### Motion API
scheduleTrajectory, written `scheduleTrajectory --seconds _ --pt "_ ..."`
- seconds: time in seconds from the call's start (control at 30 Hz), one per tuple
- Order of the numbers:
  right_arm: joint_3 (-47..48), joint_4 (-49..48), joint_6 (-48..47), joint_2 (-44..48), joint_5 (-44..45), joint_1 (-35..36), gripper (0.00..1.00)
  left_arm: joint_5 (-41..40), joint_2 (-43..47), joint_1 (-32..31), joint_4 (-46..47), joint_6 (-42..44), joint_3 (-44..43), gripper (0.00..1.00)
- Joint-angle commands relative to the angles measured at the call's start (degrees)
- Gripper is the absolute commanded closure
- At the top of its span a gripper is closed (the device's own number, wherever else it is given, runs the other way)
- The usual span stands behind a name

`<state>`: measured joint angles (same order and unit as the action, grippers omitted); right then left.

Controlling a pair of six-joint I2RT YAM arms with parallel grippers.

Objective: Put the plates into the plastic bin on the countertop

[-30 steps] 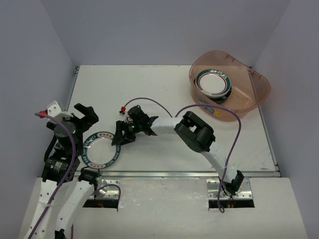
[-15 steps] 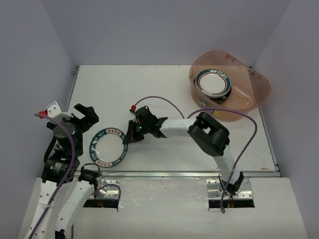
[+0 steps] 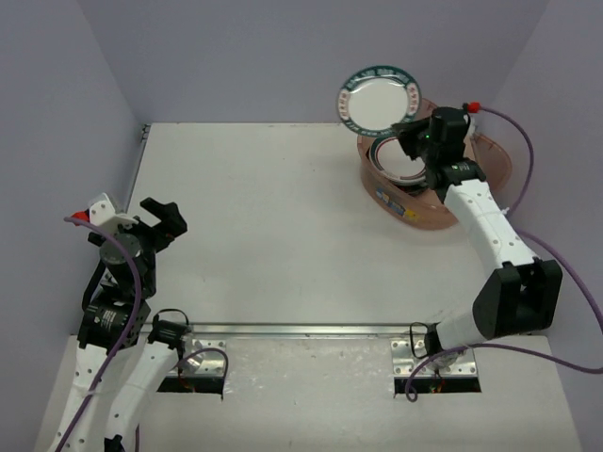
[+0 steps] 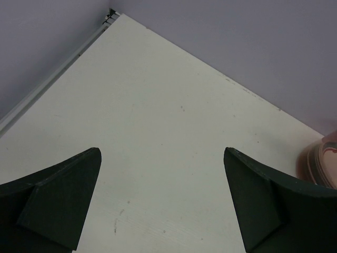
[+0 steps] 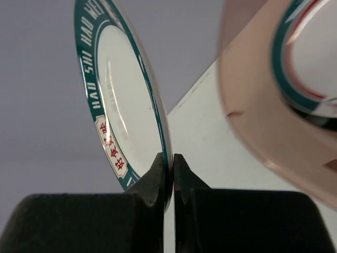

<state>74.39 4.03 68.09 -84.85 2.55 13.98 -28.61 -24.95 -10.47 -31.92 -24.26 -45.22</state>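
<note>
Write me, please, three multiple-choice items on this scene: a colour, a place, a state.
1. The translucent oval plastic bin is: A blue; B pinkish-brown; C green.
2. The round white plate with the teal lettered rim is: A flat on the countertop; B stacked inside the bin; C held up on edge near the bin.
3. The left gripper is: A open; B shut on a plate; C shut, empty.
B, its wall shows that tint; C, the right gripper pinches its rim; A, its fingers stand apart.
</note>
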Motion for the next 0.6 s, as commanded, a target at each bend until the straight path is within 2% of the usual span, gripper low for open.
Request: scheduleTrajectory --seconds 0.0,0.17,0.23,0.57 --pt "-6.0 9.5 19.6 2.2 15.0 -9.2 1.0 0.8 0.6 -0.5 2.7 0.8 0.2 0.0" --pt "-3.9 10.0 23.8 -1.4 21.5 -11.6 1.0 1.4 0.4 -0.8 2.9 0.9 0.4 0.0" --pt "-0.4 11.3 24.0 -4.4 25.5 -11.8 1.0 1.8 0.3 -1.0 3.1 0.9 0.5 0.0" --pt "14.1 23.2 25.2 -19.0 27.0 -12.4 0.99 2.3 0.5 -1.4 2.8 0.9 0.5 0.0"
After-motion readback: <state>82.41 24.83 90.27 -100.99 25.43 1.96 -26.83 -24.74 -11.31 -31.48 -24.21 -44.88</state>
